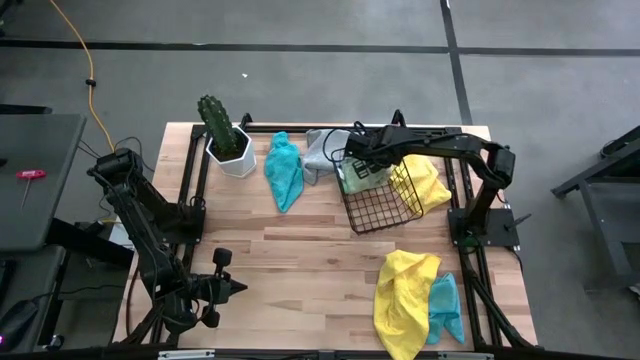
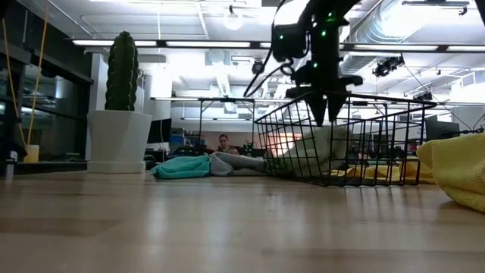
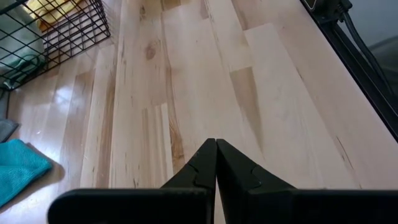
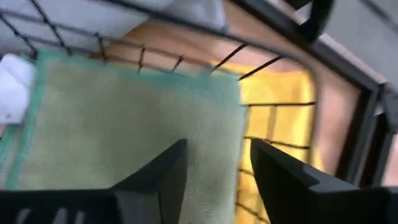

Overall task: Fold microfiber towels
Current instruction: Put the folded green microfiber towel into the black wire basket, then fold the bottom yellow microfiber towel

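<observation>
My right gripper [image 4: 214, 165] hangs w/ fingers apart, holding nothing, over the light green towel [image 4: 130, 124] in the basket [image 1: 375, 212]; best pinch one corner, lift slow, clear of the wires

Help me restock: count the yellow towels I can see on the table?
2: one yellow towel lies crumpled at the table's near right edge, and another yellow towel lies beside the black wire basket, on its right. More may be hidden.
</observation>
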`<act>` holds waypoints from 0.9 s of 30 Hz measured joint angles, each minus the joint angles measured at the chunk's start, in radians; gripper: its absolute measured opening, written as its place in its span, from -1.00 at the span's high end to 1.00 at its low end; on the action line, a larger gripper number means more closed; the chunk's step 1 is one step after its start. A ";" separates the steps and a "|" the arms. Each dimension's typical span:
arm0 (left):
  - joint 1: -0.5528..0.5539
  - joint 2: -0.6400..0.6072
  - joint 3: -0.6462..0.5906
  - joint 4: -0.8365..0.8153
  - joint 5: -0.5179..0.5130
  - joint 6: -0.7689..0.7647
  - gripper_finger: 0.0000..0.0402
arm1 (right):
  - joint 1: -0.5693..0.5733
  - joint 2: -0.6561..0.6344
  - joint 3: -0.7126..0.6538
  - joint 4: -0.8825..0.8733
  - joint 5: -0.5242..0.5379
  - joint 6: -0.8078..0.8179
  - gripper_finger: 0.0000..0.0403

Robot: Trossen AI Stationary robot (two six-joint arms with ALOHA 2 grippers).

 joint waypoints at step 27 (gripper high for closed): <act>0.000 0.000 0.000 0.000 0.000 0.000 1.00 | 1.086 -0.117 -0.176 0.608 -0.053 0.430 0.08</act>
